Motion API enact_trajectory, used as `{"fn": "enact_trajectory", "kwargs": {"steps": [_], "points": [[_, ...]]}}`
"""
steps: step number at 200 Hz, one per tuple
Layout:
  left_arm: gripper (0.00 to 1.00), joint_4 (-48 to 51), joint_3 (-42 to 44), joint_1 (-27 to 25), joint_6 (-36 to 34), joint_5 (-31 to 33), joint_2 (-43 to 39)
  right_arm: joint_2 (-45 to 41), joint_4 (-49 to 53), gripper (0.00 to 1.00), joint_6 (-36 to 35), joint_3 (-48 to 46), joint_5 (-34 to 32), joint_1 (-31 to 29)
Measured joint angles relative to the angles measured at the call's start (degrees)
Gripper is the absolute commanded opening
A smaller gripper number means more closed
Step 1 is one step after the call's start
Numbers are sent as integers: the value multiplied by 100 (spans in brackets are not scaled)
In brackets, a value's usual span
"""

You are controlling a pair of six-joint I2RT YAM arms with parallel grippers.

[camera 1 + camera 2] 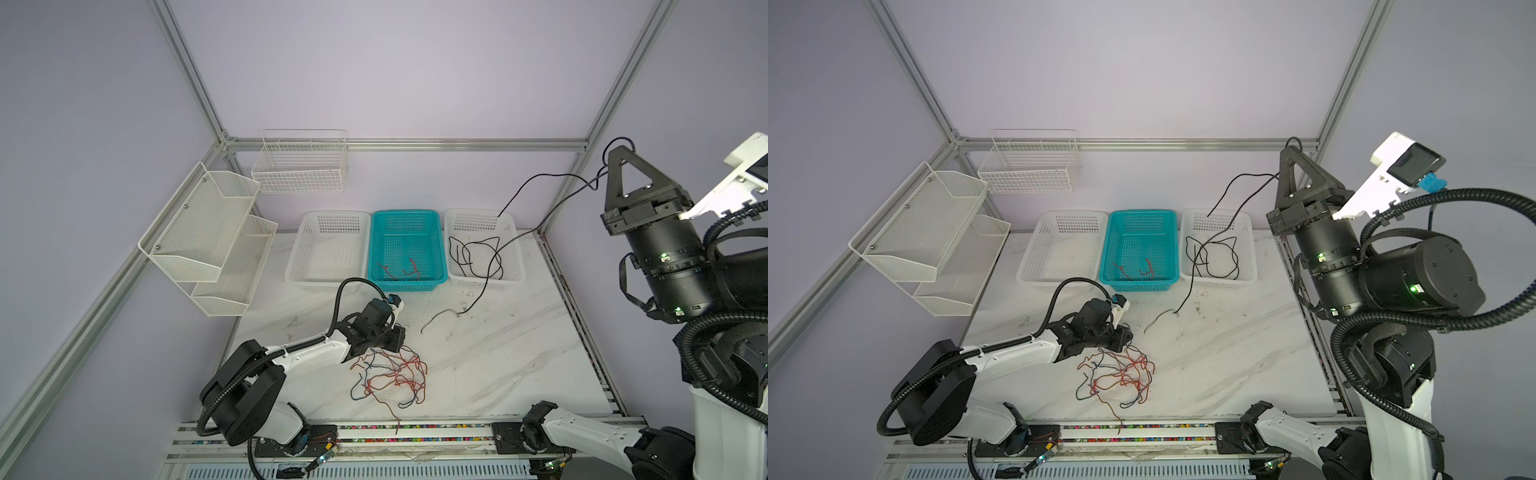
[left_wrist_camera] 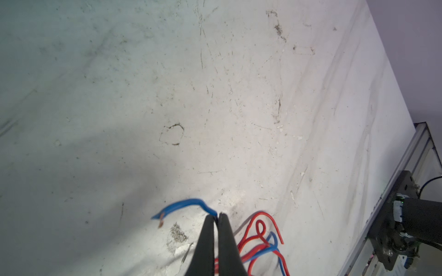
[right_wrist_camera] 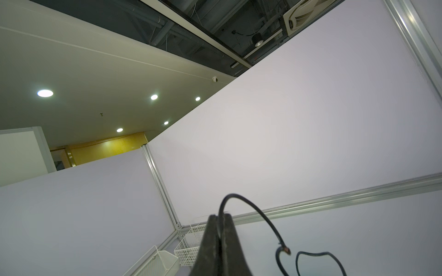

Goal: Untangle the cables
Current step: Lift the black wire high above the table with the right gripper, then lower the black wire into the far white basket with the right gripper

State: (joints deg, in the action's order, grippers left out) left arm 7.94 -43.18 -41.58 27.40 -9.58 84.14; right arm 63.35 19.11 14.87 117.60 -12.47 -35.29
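Both arms are wearing the same livery: glossy white shells on the long links and matt black housings at the joints. The left arm (image 1: 307, 353) is carrying a black ribbed hose (image 1: 337, 303) along its length. The right arm (image 1: 1416, 282) is trailing more ribbed hoses (image 1: 1483, 193) and is showing small green lights (image 1: 1320, 255) on its black cylindrical segments. A white camera bracket (image 1: 1370, 191) with a blue plug (image 1: 1433, 183) is sitting at its wrist. The left claw (image 2: 218, 216) and the right claw (image 3: 218, 217) are each tapering to two slim black fingers. Small dark screws are dotting the lower white link (image 1: 1304, 430).
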Motion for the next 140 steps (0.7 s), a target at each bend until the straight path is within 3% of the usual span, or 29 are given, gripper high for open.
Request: {"fn": "enact_trajectory", "kwargs": {"steps": [30,64,108,140], "points": [[0,28,0,33,0,37,76,400,-28,0,7,688,28,-2],[0,42,0,50,7,44,83,485,-52,0,-33,710,63,-2],[14,131,-9,70,103,59,-22,785,-79,0,-315,446,-66,-2],[17,297,-52,70,111,72,-83,1156,-85,0,-494,291,-219,-2]]}}
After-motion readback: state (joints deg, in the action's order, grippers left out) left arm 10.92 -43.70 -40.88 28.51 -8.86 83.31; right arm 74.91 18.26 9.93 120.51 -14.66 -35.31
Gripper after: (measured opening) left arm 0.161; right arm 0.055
